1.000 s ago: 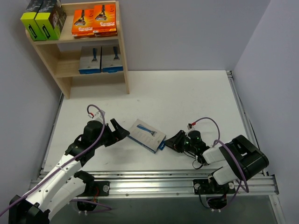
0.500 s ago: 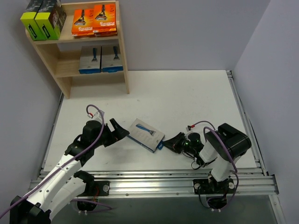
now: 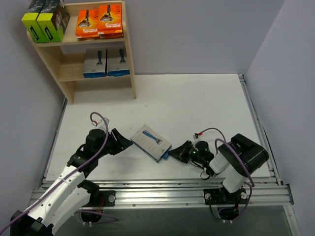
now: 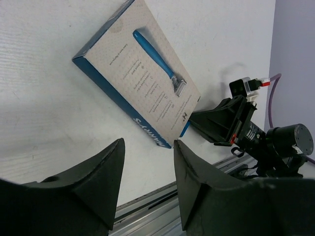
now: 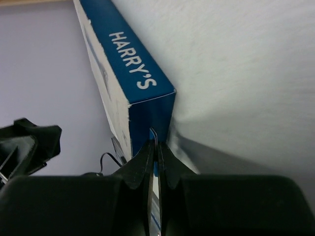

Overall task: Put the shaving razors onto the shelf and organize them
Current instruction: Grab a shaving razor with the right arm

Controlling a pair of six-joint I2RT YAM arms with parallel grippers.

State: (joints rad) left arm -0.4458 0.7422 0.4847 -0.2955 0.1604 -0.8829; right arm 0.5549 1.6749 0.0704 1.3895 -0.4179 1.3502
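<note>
Right wrist view: right gripper [image 5: 156, 149] closed tight, tips pinching the thin blue flap at the end of the grey razor pack [image 5: 139, 80]; left gripper [image 4: 147, 145], jaws apart and empty, faces the opposite edge.

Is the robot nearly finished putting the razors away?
Nearly. On the shelf, green-sided boxes and orange packs sit on top, with two grey packs below. One grey pack lies on the table between the arms. The right gripper is shut at its near corner, and the left gripper is open beside it, not touching. Left to do: lift that pack onto the lower tier.
</note>
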